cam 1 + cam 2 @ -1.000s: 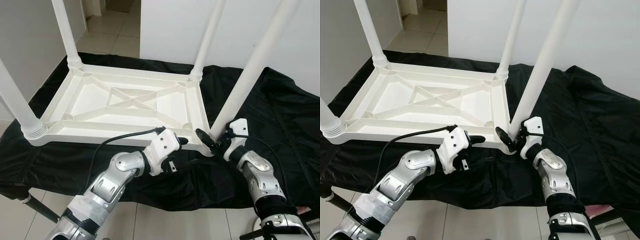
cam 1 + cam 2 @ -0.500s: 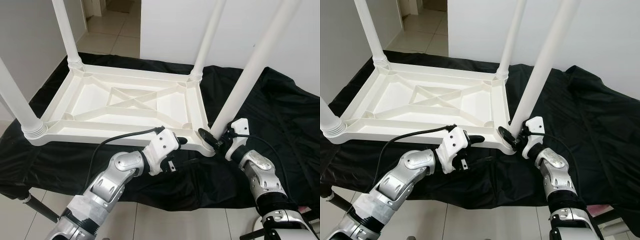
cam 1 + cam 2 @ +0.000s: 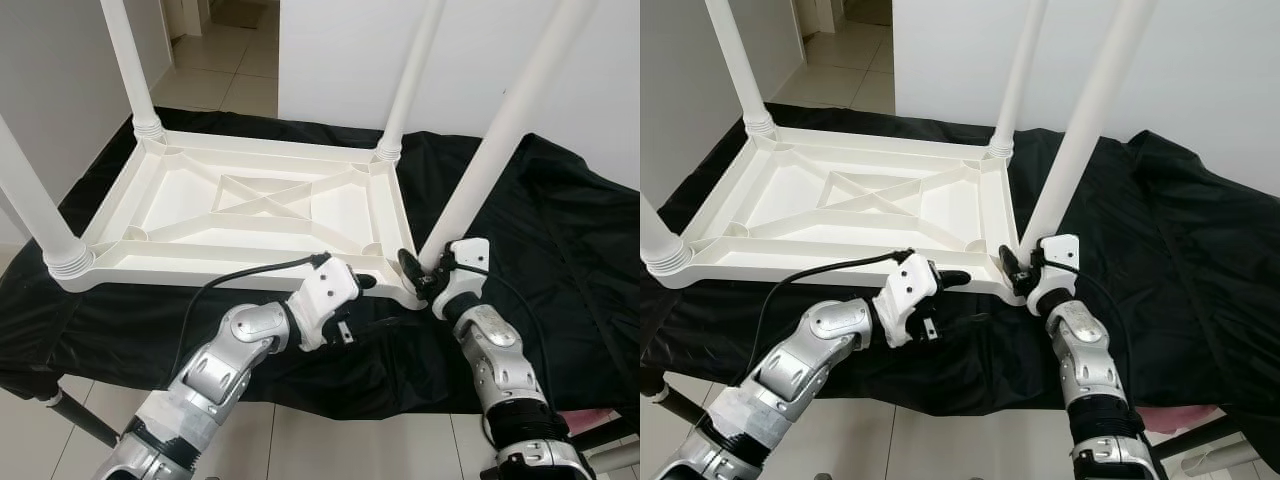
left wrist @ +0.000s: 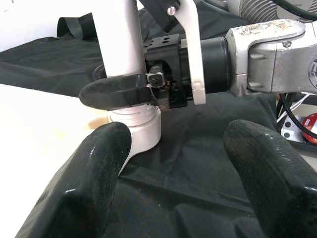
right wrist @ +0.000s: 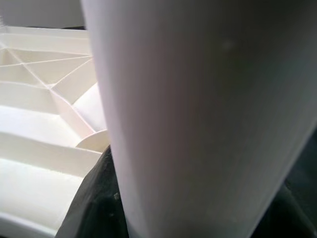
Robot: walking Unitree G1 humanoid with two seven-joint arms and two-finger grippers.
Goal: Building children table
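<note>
A white plastic children's table (image 3: 200, 270) lies upside down on a black cloth (image 3: 560, 230), its legs pointing up. My right gripper (image 3: 418, 272) is shut around the base of the near right leg (image 3: 500, 130), just above its socket at the table's corner. In the left wrist view one black finger (image 4: 116, 91) of that gripper curls round the leg (image 4: 124, 49). The right wrist view looks along the leg (image 5: 198, 124) at close range. My left gripper (image 3: 358, 305) is open, a little short of the same corner and level with the front rim, with nothing between its fingers (image 4: 99, 173).
Three other legs stand in their sockets: near left (image 3: 35, 210), far left (image 3: 130, 60) and far right (image 3: 415, 70). The cloth hangs over the front edge above the tiled floor (image 3: 330, 440). A white wall (image 3: 350, 50) rises close behind.
My right forearm has swung left and its fingers have drawn in tighter around the base of the leg. The left arm has hardly moved.
</note>
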